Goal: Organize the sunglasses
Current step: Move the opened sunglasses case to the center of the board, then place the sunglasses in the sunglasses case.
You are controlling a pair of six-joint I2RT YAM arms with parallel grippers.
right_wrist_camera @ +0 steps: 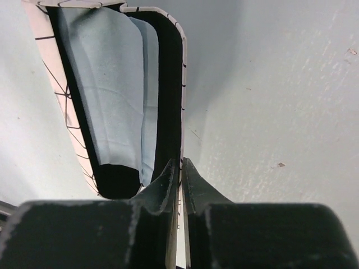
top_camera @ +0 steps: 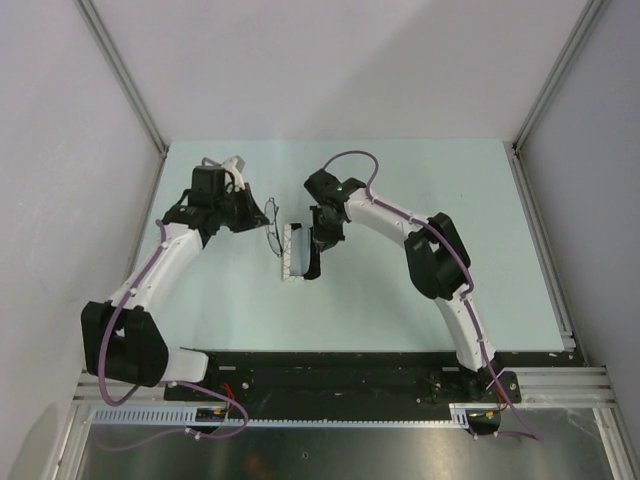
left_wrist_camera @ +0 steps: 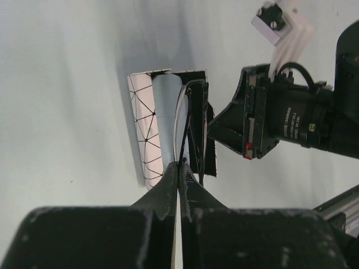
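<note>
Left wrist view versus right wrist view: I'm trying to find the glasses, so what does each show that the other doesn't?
Only the left wrist view shows the sunglasses, a thin frame pinched in the shut left gripper near the case, plus the right arm beside it. Only the right wrist view shows the right gripper shut on the case's black-lined wall. Both show the open patterned case with the pale blue cloth inside.
</note>
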